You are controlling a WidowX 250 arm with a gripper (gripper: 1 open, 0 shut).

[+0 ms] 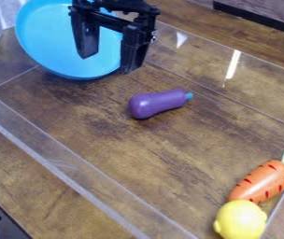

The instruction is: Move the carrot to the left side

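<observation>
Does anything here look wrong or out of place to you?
Nothing looks spilled or damaged. The one slightly odd thing is the blue bowl, which looks tipped, its round face toward us. The carrot, lemon and eggplant just lie on the table.

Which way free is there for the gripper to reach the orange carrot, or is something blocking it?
Probably yes: the gripper looks open, and the carrot's upper side is uncovered, though the lemon crowds one end.

Lower edge cropping lemon [241, 220]
</observation>
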